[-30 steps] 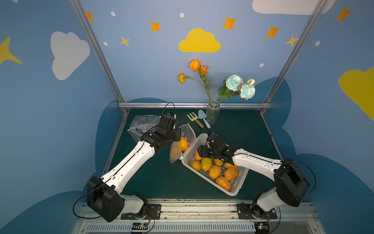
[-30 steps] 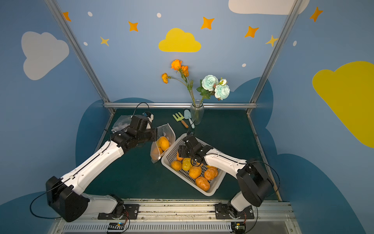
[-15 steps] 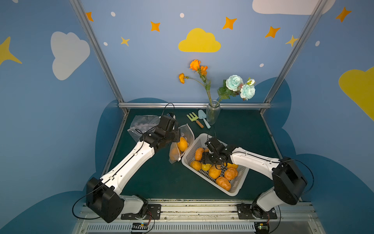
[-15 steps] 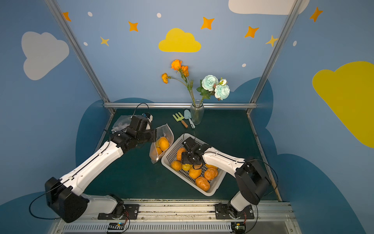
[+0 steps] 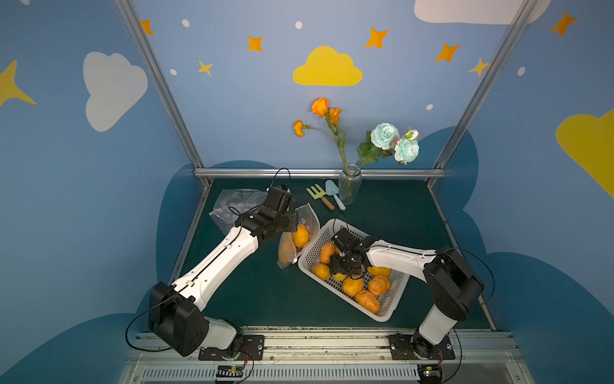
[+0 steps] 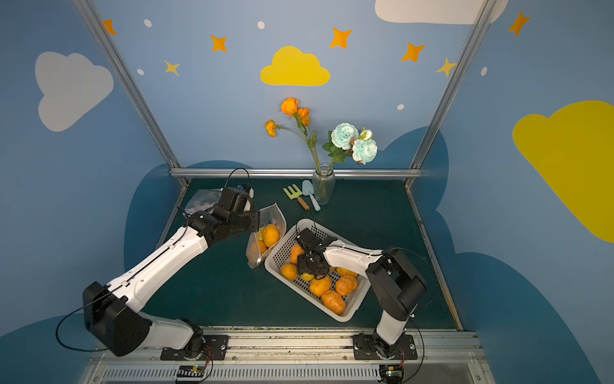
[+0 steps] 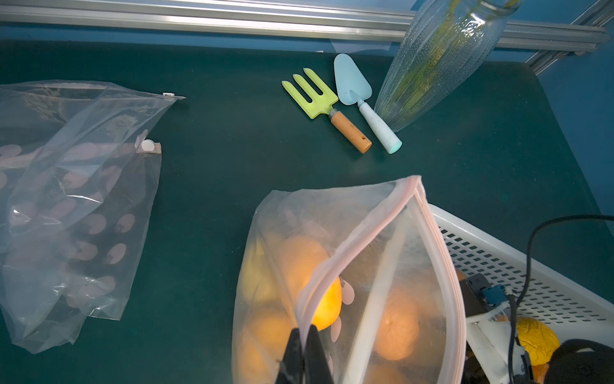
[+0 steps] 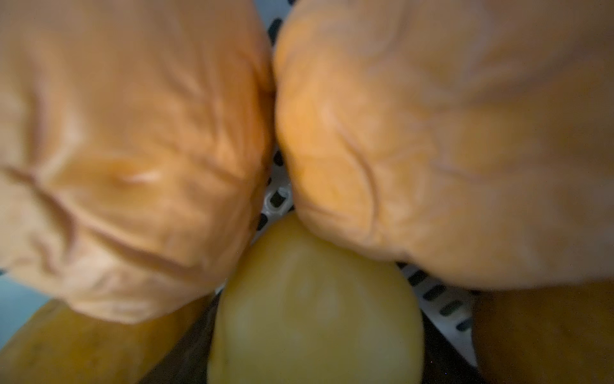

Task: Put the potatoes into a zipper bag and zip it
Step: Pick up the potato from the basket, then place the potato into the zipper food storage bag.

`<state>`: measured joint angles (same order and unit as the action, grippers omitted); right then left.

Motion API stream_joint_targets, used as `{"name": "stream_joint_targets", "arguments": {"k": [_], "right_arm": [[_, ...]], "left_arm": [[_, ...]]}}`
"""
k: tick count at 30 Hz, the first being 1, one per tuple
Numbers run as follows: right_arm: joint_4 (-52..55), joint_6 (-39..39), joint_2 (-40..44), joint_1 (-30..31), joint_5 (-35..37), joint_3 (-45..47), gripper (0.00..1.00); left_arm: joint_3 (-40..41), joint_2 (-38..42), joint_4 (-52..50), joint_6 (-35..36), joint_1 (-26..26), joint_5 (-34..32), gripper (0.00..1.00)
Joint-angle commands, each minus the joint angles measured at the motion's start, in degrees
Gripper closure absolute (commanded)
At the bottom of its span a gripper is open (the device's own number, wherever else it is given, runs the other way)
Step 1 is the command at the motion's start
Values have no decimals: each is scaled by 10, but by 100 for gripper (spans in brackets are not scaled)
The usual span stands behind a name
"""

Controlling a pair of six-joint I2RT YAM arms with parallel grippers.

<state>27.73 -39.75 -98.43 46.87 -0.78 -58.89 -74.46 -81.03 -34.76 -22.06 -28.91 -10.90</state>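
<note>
A clear zipper bag [image 5: 307,216] stands open beside the white basket [image 5: 378,317], with a few potatoes [image 5: 300,235] inside. My left gripper [image 7: 304,332] is shut on the bag's pink zipper rim [image 7: 335,266] and holds it up. Several orange potatoes [image 6: 332,301] lie in the basket in both top views. My right gripper [image 5: 349,271] is lowered into the basket over a smooth yellow potato [image 8: 315,316], which fills the space between its fingers. Two wrinkled orange potatoes [image 8: 133,149] press in just beyond it. Whether the fingers grip the yellow potato is not visible.
A second, empty spotted bag [image 7: 73,199] lies crumpled at the back left of the green mat. A green garden fork [image 7: 312,96], a blue trowel [image 7: 352,79] and a glass vase [image 5: 349,184] of flowers stand along the back rail.
My right gripper has moved from the basket's far end toward its middle and dropped down among the potatoes. The left arm and the bag have stayed put.
</note>
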Motion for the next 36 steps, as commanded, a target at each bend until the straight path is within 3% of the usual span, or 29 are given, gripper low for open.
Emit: {"name": "stream_joint_targets", "arguments": {"k": [1,7,16,26,29,32,36], "right_arm": [[5,3,-7,2,1,3,43],[-1,4,36,7,29,24,55],[-61,24,174,29,111,86,66],[-282,112,364,50,209,181,78],[-285,123,400,49,233,184,79],[-297,154,416,49,236,182,79],[-326,206,389,46,185,157,78]], "left_arm": [[-9,7,-9,6,-4,-4,97],[0,20,0,13,-12,-1,97],[17,44,17,18,-18,6,97],[21,56,18,16,-21,3,97],[23,59,18,17,-22,7,97],[24,60,21,16,-22,10,97],[23,61,20,16,-23,14,97]]}}
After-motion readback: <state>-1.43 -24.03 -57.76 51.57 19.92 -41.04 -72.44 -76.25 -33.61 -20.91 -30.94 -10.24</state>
